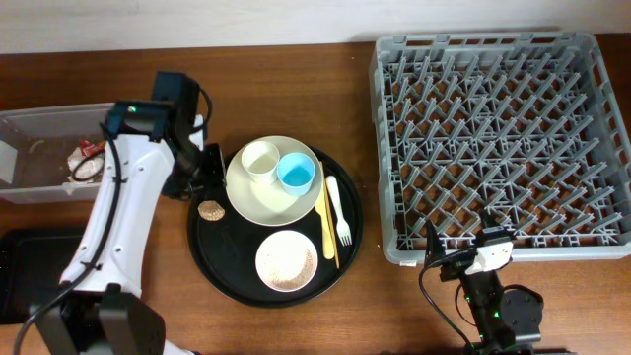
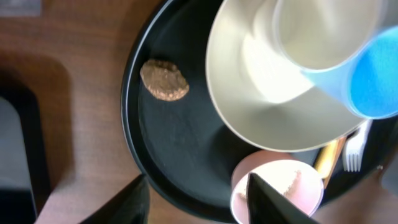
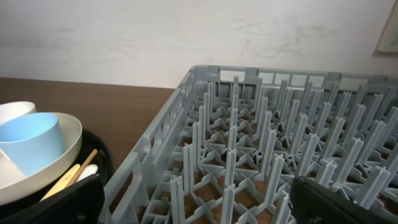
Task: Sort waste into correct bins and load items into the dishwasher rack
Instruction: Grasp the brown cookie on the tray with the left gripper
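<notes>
- Where is the left arm?
- In the overhead view it stands up from the lower left, bends near the upper left, and its tip points down. The left pincer (image 2: pixel 196 202) hangs over the left edge of the round black tray (image 1: pixel 225 281). Its fingers (image 2: pixel 127 202) are apart and hold nothing.
- What is near it?
- The brown lump (image 2: pixel 165 79) lies on that tray, near the cream plate (image 2: pixel 261 99). The cream cup (image 1: pixel 261 158) and the blue cup (image 1: pixel 296 174) sit side by side on the plate. The pink bowl (image 1: pixel 287 261) is lower down. It has small pale bits in it, but I cannot tell what they are.
- And the fork?
- The white fork (image 1: pixel 340 212) and the yellow stick (image 1: pixel 324 212) lie right of the plate.
- Where is the waste?
- The red wrapper (image 1: pixel 92 148) and the white tissue (image 1: pixel 81 170) are in the clear tub (image 1: pixel 39 123). The arm hides the tub's right end. The flat black bin (image 1: pixel 25 266) is cut off at the lower left.
- The right arm?
- It is held well above the tabletop (image 1: pixel 296 59), at the bottom edge, just below the grey rack (image 1: pixel 493 118). The right pincer (image 3: pixel 199 211) is wide open and empty. The whole pincer and part of the arm show.
</notes>
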`<state>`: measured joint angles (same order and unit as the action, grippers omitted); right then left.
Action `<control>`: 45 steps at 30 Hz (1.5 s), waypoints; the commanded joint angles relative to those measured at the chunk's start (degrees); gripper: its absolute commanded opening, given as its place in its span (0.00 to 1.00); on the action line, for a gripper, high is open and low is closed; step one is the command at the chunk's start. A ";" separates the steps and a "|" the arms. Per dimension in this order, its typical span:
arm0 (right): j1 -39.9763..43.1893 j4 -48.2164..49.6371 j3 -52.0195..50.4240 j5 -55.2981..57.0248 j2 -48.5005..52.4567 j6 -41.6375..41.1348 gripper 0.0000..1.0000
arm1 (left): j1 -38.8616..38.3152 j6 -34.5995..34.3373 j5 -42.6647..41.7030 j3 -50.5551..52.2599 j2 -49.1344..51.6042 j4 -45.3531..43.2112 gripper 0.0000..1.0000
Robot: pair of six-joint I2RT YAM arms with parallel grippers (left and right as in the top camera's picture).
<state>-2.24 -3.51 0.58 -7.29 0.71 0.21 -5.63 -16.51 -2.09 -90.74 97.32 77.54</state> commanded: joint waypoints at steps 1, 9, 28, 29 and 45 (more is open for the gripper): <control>0.04 -0.39 -0.26 0.48 -0.35 0.00 0.98 | 0.04 -0.81 1.53 6.27 -0.55 -3.91 0.47; 0.04 -0.39 -0.26 0.48 -0.35 0.00 0.98 | 0.04 -3.26 6.03 12.00 -0.48 -10.75 0.40; 0.04 -0.39 -0.26 0.48 -0.35 0.00 0.98 | 2.75 -7.28 6.43 22.51 -0.48 -23.08 0.41; 0.04 -0.39 -0.26 0.48 -0.35 0.00 0.98 | 2.82 -7.28 6.45 22.51 -0.48 -23.08 0.41; 0.04 -0.39 -0.26 0.48 -0.35 0.00 0.98 | 2.80 -7.52 6.43 25.09 0.68 -31.39 0.41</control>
<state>-2.24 -3.49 0.58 -7.29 0.69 0.23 -2.98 -23.44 3.70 -66.17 97.30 46.72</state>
